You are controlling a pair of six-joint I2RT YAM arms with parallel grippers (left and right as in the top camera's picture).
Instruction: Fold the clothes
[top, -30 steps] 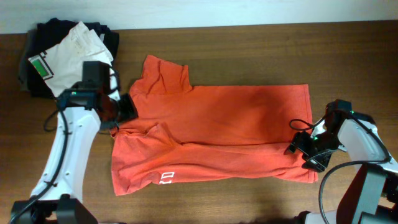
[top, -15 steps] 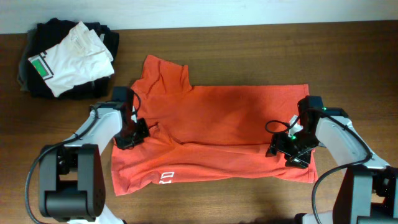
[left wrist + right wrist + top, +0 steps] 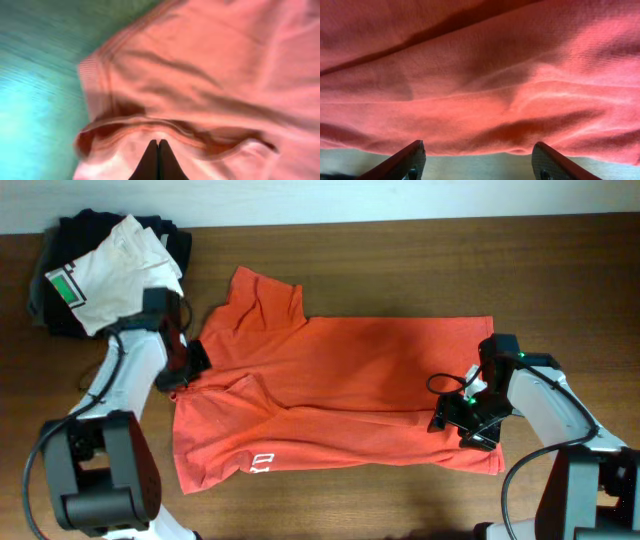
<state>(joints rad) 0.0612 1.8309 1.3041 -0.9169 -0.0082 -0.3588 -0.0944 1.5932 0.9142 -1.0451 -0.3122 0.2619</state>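
The clothes (image 3: 360, 380) are one red-orange T-shirt lying partly folded on the table, with white lettering (image 3: 262, 464) near its front left edge. My left gripper (image 3: 192, 360) is at the shirt's left edge by the sleeve. In the left wrist view it (image 3: 158, 145) is shut, tips pinched into a raised fold of the fabric (image 3: 210, 65). My right gripper (image 3: 452, 416) hovers low over the shirt's right end. Its fingers (image 3: 415, 156) stand wide open, with the shirt's edge (image 3: 480, 75) just ahead of them and bare table between them.
A pile of black folded garments (image 3: 50, 305) sits at the back left corner, topped by a white garment (image 3: 110, 265) with a green patch. Bare brown table (image 3: 400, 260) runs behind the shirt and along its front.
The left gripper shut at the shirt's left edge as it moved back and to the left, drawing that edge leftward. The right arm slid left onto the shirt's right end and has held still since.
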